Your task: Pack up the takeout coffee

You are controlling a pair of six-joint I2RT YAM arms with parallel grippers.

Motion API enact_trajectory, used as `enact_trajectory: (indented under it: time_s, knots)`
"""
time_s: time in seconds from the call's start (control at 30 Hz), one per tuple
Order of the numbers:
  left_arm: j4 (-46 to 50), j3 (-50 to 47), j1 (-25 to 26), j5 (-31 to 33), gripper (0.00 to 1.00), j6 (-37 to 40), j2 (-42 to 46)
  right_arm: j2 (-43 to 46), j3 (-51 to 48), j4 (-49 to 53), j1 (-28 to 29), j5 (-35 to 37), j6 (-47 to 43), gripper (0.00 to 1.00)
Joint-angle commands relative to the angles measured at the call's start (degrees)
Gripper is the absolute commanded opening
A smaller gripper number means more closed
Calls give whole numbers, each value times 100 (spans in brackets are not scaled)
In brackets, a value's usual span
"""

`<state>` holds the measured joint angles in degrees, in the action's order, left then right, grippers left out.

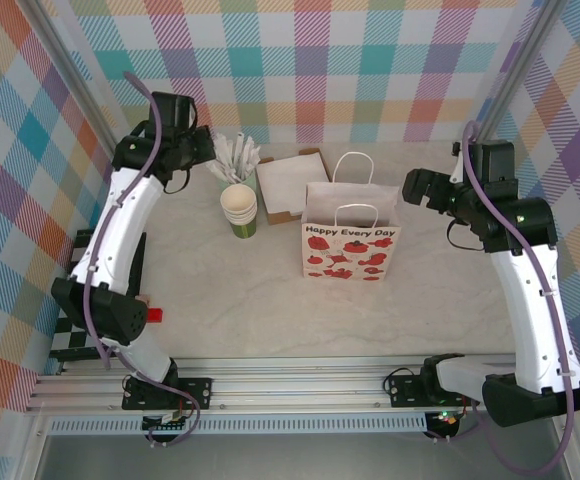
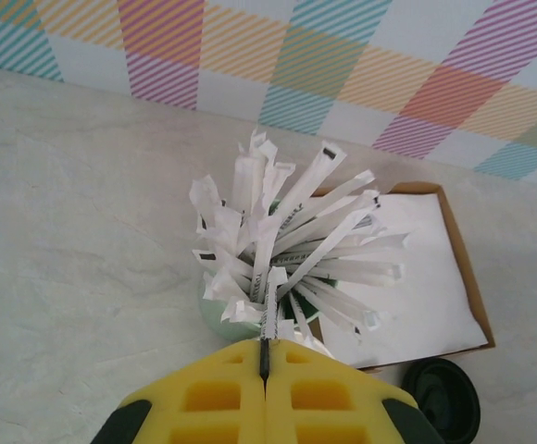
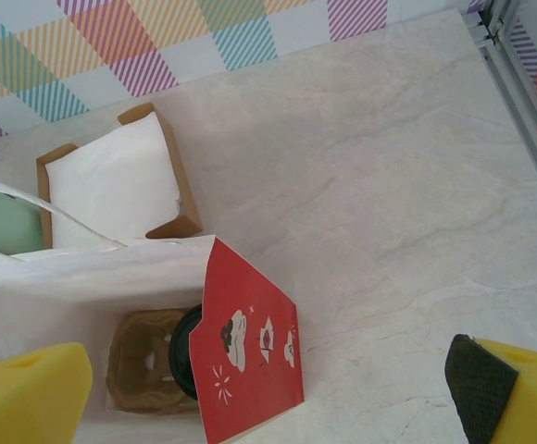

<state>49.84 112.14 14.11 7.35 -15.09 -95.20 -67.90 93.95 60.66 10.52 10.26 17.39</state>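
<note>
Takeout coffee (image 3: 185, 356) sits inside the paper bag (image 3: 83, 277), lower left of the right wrist view; right gripper (image 3: 268, 381) spread wide above it; left gripper (image 2: 266, 365) pinching a paper-wrapped stick (image 2: 268, 319)

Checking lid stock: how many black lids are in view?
2. One loose lid lies beside the cardboard tray, near its front corner. The other lid sits inside the paper bag, partly behind its red side. More may be hidden in the bag.
</note>
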Motion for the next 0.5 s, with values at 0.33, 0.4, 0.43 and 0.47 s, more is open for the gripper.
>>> enact_trajectory:
  time_s: [0.33, 0.4, 0.43, 0.47]
  knots:
    - [860, 543, 9, -2453, 0, 696, 1323, 154, -292, -371, -6, -531, 37, 100]
    - [983, 497, 29, -2918, 0, 796, 1585, 100, -252, -342, -7, -577, 26, 100]
    - [1005, 460, 56, -3091, 0, 815, 1694, 61, -217, -295, -9, -603, 37, 100]
    - [978, 399, 91, -3237, 0, 807, 1772, 40, -198, -285, -7, -624, 53, 100]
